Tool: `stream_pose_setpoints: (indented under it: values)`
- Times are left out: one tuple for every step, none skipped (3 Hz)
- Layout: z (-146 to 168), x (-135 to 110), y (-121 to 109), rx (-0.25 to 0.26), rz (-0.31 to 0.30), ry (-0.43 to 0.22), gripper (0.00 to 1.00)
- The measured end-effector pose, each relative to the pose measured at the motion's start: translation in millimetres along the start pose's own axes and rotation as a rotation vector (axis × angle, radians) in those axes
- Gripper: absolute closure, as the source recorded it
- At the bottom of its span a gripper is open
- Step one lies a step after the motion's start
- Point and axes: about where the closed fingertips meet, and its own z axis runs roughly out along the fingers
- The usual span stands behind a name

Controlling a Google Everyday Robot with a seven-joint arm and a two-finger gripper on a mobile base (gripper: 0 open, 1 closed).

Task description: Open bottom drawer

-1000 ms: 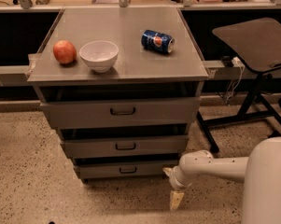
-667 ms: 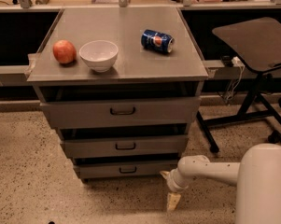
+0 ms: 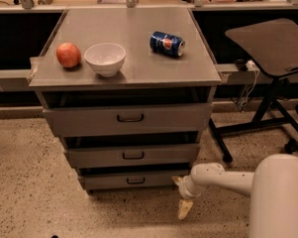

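Note:
A grey metal cabinet [image 3: 124, 76] has three drawers stacked under its flat top. The bottom drawer [image 3: 104, 181] is the narrowest, near the floor, with a small dark loop handle [image 3: 135, 180]. Its front looks closed. My white arm [image 3: 223, 177] reaches in from the lower right. My gripper [image 3: 182, 198] hangs low by the drawer's right end, just right of and below its front, pointing at the floor. It is not touching the handle.
On the cabinet top lie a red apple [image 3: 68, 54], a white bowl [image 3: 105, 58] and a blue soda can [image 3: 167, 43] on its side. A dark side table [image 3: 267, 38] on a black stand is at the right. The floor is speckled.
My arm and gripper have moved left, closer to the right end of the bottom drawer. The drawers have not moved.

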Motion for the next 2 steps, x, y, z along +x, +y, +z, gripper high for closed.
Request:
stream_pose_setpoints:
  values:
    - [5.7, 22.9, -31.4, 0.078, 0.004, -0.023, 0.0]
    - [70.6, 43.3, -87.0, 0.072, -0.003, -0.06, 0.0]
